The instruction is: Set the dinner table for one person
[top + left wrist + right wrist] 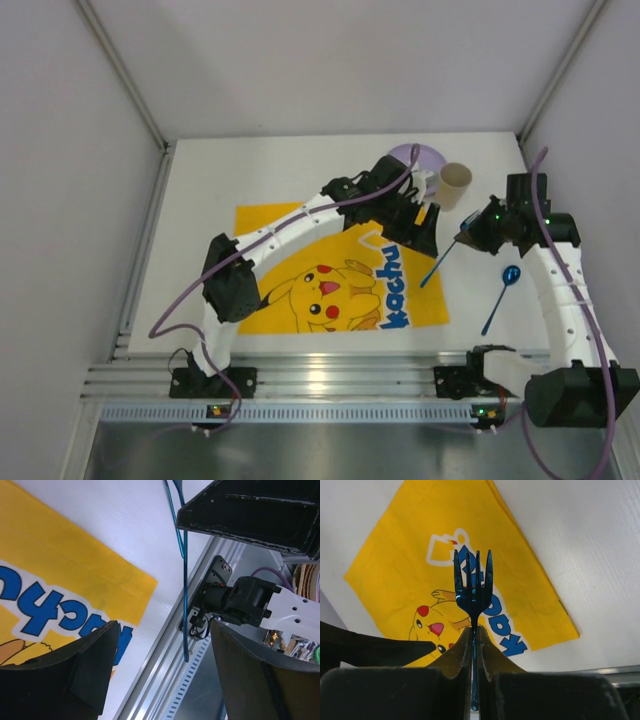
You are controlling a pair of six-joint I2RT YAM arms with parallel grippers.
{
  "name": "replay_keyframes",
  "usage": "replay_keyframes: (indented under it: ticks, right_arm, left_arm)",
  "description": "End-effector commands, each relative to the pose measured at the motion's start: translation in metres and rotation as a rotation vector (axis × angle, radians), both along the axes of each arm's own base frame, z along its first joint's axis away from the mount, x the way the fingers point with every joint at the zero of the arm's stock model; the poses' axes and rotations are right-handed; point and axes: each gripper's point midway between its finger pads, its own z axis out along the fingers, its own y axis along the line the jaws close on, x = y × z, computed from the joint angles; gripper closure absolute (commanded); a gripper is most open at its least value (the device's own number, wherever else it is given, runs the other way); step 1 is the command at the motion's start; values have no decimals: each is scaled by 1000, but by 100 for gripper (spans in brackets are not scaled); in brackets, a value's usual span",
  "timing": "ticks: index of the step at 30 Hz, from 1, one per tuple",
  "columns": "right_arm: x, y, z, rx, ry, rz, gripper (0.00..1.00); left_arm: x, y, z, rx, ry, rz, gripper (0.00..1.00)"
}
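My right gripper is shut on the handle of a blue fork and holds it tilted above the right edge of the yellow Pikachu mat. In the right wrist view the fork's tines stick out past the closed gripper. My left gripper is open and empty, closing on the fork's handle. The left wrist view shows the fork hanging between the spread jaws of that gripper. A blue spoon lies on the white dinner table, right of the mat.
A tan paper cup stands at the back right. A purple plate lies beside it, mostly hidden by my left arm. A ribbed aluminium rail runs along the near edge. Grey walls enclose the table.
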Motion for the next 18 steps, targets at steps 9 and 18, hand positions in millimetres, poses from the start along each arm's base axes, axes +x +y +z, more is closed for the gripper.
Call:
replay_keyframes:
  ticks: [9,18]
  right_arm:
    - [2,19,28,90,-72,58,100]
    - [8,36,33,133,-102,131,100]
  left_arm:
    - [-24,-37,13,-109,10,-83,53]
    - [-19,-35,11,-102,1,-50,100]
